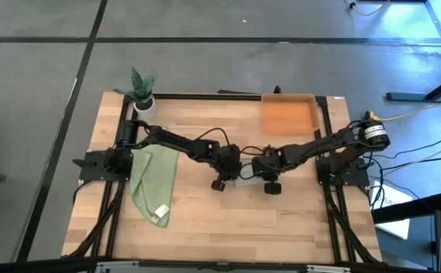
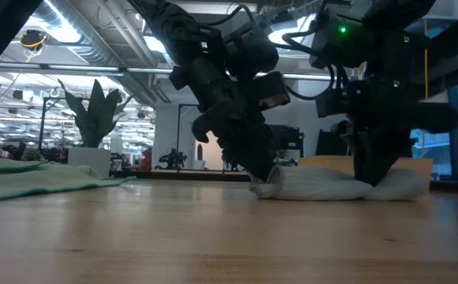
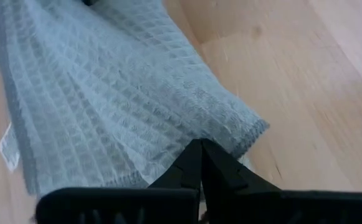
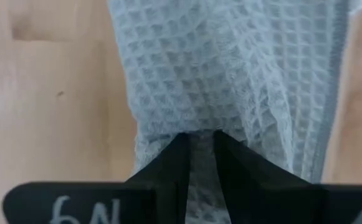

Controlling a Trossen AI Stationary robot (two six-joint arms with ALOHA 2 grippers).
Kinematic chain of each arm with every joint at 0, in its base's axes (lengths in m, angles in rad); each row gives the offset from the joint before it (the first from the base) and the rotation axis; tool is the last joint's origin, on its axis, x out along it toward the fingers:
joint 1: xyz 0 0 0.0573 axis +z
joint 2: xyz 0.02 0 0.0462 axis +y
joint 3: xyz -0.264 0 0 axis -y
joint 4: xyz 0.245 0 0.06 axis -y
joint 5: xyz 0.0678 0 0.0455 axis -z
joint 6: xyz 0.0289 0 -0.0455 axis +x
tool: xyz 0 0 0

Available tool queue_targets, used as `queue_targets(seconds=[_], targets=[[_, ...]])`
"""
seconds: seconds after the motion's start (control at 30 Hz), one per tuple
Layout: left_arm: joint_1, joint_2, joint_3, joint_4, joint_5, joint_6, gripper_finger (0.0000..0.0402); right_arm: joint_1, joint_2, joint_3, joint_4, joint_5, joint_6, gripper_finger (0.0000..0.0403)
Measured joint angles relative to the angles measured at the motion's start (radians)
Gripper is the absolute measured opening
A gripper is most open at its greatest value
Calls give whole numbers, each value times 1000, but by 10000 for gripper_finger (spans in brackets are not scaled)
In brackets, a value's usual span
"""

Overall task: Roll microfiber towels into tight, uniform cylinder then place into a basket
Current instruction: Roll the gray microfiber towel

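The light grey waffle-weave towel (image 1: 245, 175) lies bunched in a narrow strip in the middle of the table (image 1: 228, 227), with both grippers on it. My left gripper (image 1: 220, 183) is shut at its left end (image 2: 269, 183). My right gripper (image 1: 270, 186) is part open on its right part (image 2: 386, 185). The light green towel (image 1: 154, 180) lies flat at the table's left, touched by neither gripper. The orange basket (image 1: 288, 114) stands at the far right of the table. My left gripper comes slanting down from the left, its shut fingertips (image 3: 200, 152) on the towel's hemmed edge (image 3: 168, 163). Whether cloth lies between the tips is hidden by the fingers. That end rests on the table. My right gripper has a gathered fold of the grey towel (image 4: 200, 138) between its two parted fingers, pointing steeply down from above. Several wrinkled layers show at the fingers (image 4: 168, 163). The towel rests on the table, slack.
A small white plant pot (image 1: 143, 101) stands at the table's far left corner. Bare wood lies along the near edge (image 1: 228, 235) and between the grey towel and the basket.
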Motion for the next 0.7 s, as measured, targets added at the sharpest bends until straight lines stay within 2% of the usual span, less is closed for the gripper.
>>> queue_targets(seconds=[0.33,0.57,0.7], targets=[[19,-11,-1,14,-5,-20,1,11,-1,169,-193,6,-45,79],[39,-22,-1,16,-11,-21,4,52,-28,275,-251,3,-35,79],[60,-50,0,19,-71,-19,1,68,-57,286,-257,2,11,79]])
